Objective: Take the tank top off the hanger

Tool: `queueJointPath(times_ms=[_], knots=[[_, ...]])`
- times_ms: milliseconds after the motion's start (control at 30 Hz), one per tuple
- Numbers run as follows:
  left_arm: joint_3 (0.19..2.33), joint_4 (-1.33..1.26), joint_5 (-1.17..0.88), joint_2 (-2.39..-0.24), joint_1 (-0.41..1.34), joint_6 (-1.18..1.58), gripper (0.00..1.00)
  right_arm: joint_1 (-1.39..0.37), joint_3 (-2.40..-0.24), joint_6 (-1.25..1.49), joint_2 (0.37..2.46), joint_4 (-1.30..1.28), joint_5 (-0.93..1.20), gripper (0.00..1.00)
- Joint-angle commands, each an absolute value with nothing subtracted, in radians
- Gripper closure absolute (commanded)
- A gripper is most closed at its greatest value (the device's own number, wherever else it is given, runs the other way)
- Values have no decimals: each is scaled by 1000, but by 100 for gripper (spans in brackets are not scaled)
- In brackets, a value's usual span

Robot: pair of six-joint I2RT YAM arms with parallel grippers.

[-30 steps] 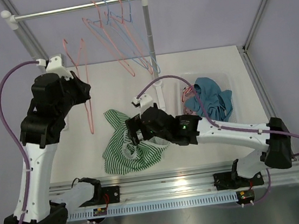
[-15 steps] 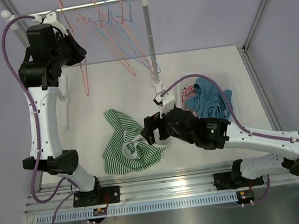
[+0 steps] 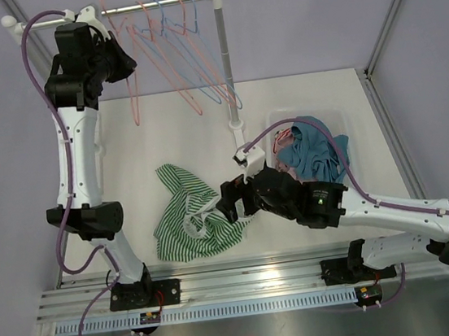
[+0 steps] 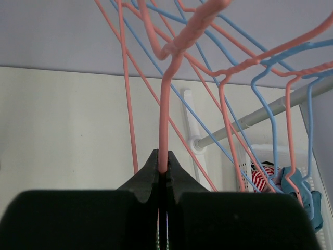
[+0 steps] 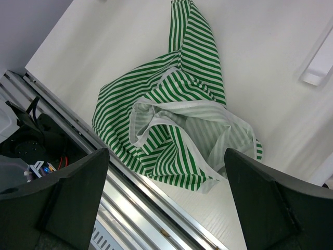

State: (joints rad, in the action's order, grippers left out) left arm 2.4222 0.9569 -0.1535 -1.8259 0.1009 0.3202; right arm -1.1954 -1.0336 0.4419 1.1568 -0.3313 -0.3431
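The green-and-white striped tank top (image 3: 183,220) lies crumpled on the table near the front edge, off the hanger; the right wrist view shows it (image 5: 177,130) directly below. My right gripper (image 3: 226,204) hovers open just over its right side, nothing between its fingers (image 5: 166,153). High at the back left, my left gripper (image 3: 119,64) is shut on the wire of a bare pink hanger (image 3: 134,101). In the left wrist view the pink hanger (image 4: 164,109) rises from the shut gripper (image 4: 163,167) and its hook reaches up at the rail.
A clothes rail (image 3: 163,3) on two posts holds several pink and blue hangers (image 3: 191,65). A clear basket (image 3: 342,125) of blue and red clothes sits at the right. The rack's right post (image 3: 226,61) stands mid-table. A metal mounting rail (image 3: 255,283) runs along the front.
My left arm has moved the pink hanger back toward the rail. The right arm drew back a little to the right, staying open over the tank top.
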Motion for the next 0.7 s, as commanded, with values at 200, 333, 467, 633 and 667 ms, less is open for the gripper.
queueJointPath(times_ms=[200, 333, 467, 633, 667], knots=[[2462, 919, -176, -1885, 81, 291, 95, -1200, -1015, 382, 1213, -230, -282, 0], [2464, 933, -193, -1885, 68, 284, 88, -1200, -1055, 341, 1293, -233, -275, 0], [2465, 948, -210, -1872, 55, 281, 76, -1200, -1101, 318, 1405, -235, -258, 1], [2404, 965, -187, -1773, 55, 276, 1, -1200, -1181, 250, 1543, -219, -285, 1], [2387, 969, -180, -1747, 55, 273, 1, -1200, -1201, 239, 1595, -236, -293, 0]])
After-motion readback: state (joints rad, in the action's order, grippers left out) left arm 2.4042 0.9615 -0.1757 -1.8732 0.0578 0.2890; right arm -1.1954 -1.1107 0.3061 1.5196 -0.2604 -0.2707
